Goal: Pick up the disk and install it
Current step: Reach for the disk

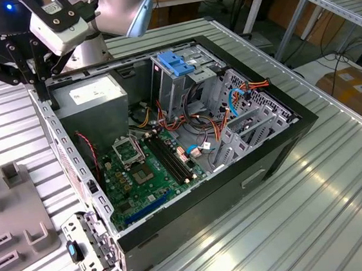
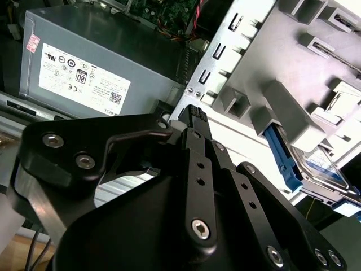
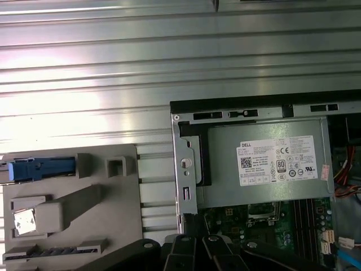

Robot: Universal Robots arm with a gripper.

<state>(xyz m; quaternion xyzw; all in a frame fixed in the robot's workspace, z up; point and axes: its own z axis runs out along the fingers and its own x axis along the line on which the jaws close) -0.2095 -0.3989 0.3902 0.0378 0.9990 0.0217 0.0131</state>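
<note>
In the second wrist view the gripper (image 2: 186, 119) has its black fingertips pressed together with nothing between them. It is poised over the rear rim of the open computer case (image 2: 211, 62). The disk (image 2: 322, 166) is apart from it, off to one side. It stands tilted in a slot of the grey fixture (image 2: 282, 107) just outside the case wall, with both its blue frame edge and its labelled face showing.

In the first wrist view the disk's blue edge (image 3: 42, 168) sits in a slot at the fixture's border. A strip of bare ribbed table (image 3: 152, 186) lies between fixture and case.

Inside the case, the grey power supply (image 1: 89, 96) lies nearest the gripper. Beyond it is the green motherboard (image 1: 143, 172), then the drive cage (image 1: 185, 86) with a blue latch (image 1: 176, 61) on top and red and orange cables (image 1: 216, 128) beside it. In the exterior view the table runs wide past the case on the exterior view's right.
</note>
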